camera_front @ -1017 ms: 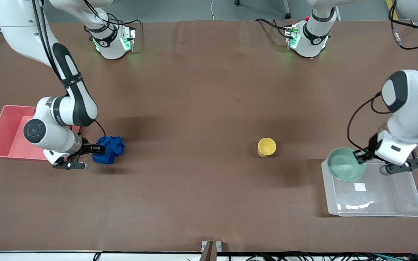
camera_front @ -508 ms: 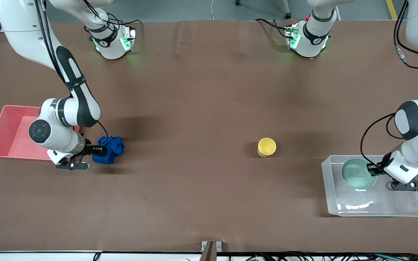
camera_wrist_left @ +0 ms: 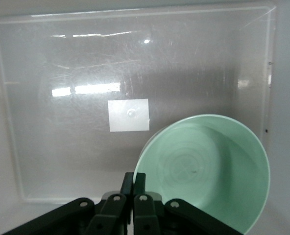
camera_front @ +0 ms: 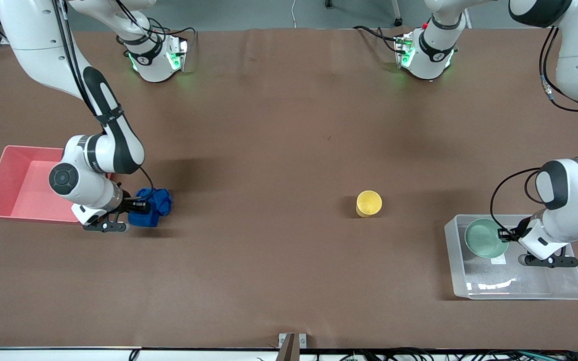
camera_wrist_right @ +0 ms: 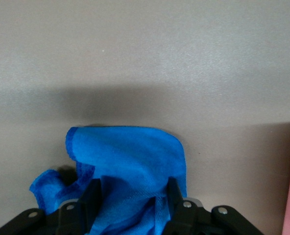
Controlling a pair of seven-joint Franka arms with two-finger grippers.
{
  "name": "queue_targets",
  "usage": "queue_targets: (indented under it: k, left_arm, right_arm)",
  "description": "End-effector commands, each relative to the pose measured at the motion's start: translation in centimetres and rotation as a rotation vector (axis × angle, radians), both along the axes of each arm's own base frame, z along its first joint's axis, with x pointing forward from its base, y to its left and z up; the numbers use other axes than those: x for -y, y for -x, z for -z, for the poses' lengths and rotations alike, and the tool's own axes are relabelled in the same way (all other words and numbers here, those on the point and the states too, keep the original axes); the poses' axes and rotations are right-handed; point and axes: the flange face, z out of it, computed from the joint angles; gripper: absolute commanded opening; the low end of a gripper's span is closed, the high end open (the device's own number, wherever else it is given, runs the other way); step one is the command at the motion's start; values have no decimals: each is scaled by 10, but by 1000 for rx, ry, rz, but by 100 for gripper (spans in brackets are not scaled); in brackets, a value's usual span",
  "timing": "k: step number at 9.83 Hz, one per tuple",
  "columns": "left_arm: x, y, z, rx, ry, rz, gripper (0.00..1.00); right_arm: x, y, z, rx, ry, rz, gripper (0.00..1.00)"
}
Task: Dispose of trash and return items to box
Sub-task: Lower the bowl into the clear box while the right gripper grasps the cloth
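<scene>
The blue wad of trash (camera_front: 154, 206) lies on the table beside the pink bin. My right gripper (camera_front: 141, 206) is low at it, open, with its fingers (camera_wrist_right: 92, 193) on either side of the wad (camera_wrist_right: 130, 156). My left gripper (camera_front: 508, 234) is shut on the rim of the mint-green bowl (camera_front: 485, 238) and holds it tilted inside the clear box (camera_front: 530, 281). In the left wrist view the gripper (camera_wrist_left: 134, 182) pinches the bowl (camera_wrist_left: 204, 166) over the box floor (camera_wrist_left: 61, 122). The yellow cup (camera_front: 369, 203) stands upright on the table between the wad and the box.
The pink bin (camera_front: 3, 170) sits at the right arm's end of the table, close against the right arm's wrist. A white square label (camera_wrist_left: 129, 115) is on the box bottom beside the bowl. Both arm bases stand along the table's top edge.
My left gripper has carried the green bowl down from above the box rim into the box. My right gripper has pushed further onto the blue wad.
</scene>
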Motion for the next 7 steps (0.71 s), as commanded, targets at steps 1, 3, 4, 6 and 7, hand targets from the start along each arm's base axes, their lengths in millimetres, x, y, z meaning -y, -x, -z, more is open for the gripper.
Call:
queue_targets:
  k: [1,3,4,6,7]
  left_arm:
    - [3,-7,32,-2,5,20,8]
    - [3,-9,26,11,2,30,41]
    - [-3,-11,11,33,-6,37,85]
    - [8,-12,-38,46,-11,55,100]
    - [27,-11,-65,49,5,48,100]
  right_arm:
    - [-12,5,-3,0,-10,47,2]
    - [-8,3,-13,-17,-12,61,2]
    - [2,-2,-49,-18,-21,66,2]
    - [38,-12,-121,-24,-34,109,1]
    - [51,-16,-157,-10,-40,114,1]
